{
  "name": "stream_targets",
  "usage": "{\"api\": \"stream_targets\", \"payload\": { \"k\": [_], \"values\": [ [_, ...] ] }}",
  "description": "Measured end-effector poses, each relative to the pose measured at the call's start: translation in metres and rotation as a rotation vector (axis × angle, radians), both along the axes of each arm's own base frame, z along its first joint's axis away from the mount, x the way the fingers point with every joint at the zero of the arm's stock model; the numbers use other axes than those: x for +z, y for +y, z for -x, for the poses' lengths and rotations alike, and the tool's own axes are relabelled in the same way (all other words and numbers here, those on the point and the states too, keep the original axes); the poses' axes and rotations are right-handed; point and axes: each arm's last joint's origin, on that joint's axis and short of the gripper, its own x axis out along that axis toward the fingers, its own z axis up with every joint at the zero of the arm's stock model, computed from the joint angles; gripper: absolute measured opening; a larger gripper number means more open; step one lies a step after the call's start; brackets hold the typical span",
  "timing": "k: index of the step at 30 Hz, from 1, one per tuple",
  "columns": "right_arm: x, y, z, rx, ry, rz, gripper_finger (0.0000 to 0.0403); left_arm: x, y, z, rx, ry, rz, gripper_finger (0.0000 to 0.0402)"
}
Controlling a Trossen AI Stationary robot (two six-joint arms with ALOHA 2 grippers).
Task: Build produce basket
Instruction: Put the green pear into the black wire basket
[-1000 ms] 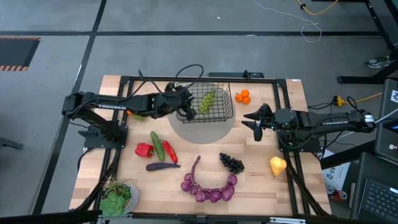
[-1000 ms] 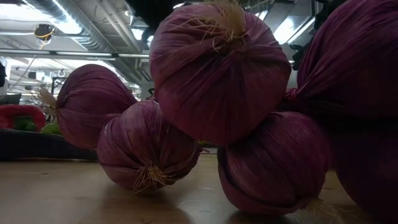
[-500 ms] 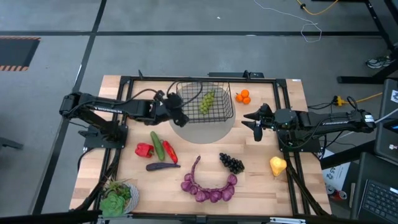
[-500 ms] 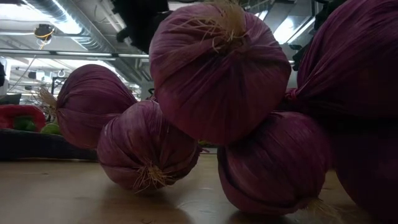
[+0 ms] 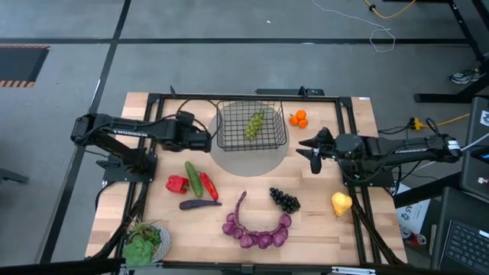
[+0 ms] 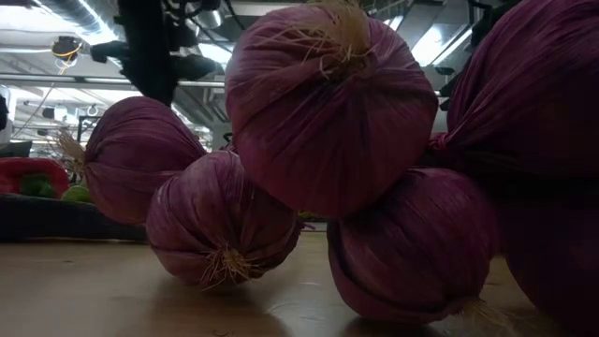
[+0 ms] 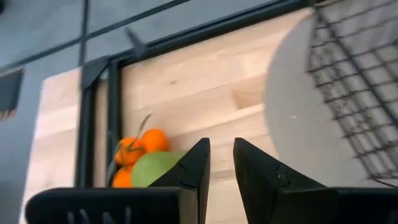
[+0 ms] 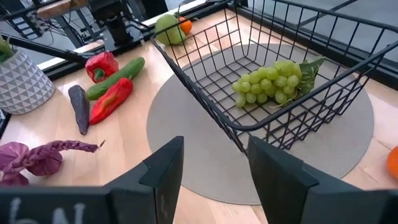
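One item in: only the green grapes lie in the basket, at the desk's far middle.
Left gripper: pulled back from the basket toward its own side, jaws nearly together, empty.
Right gripper: waits beside the basket, jaws slightly apart, empty.
Meaning: grapes delivered; I judge the left arm is free for another piece.

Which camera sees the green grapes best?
The right wrist view: the grapes lie close and plain inside the basket. The high view shows them small. The low and left wrist views do not show them.
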Motion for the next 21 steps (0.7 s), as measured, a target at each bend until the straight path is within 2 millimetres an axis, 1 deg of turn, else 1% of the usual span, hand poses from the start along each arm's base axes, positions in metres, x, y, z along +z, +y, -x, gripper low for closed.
{"api": "stream_targets", "payload": {
  "k": [3,6,9,15,18,21],
  "values": [
    [-0.002,0.000,-0.002,0.000,0.016,0.001,0.0181,0.000,0.000,0.003,0.039,-0.007,0.005,0.0066],
    [-0.004,0.000,-0.004,-0.001,0.029,0.000,0.0181,0.000,0.000,0.003,0.041,-0.009,0.006,0.0066],
    [-0.005,0.000,-0.006,-0.001,0.037,-0.001,0.0181,0.000,0.001,0.007,0.047,0.031,0.002,0.0066],
    [-0.007,0.000,-0.009,0.001,0.041,0.000,0.0181,-0.001,0.008,0.010,0.128,0.018,0.032,0.0066],
    [-0.006,0.000,-0.010,0.001,0.029,0.000,0.0181,-0.005,0.012,0.008,0.143,0.037,0.062,0.0066],
    [-0.006,0.000,-0.010,0.002,0.027,0.001,0.0181,-0.010,0.018,0.006,0.195,0.042,0.102,0.0064]
  ]
}}
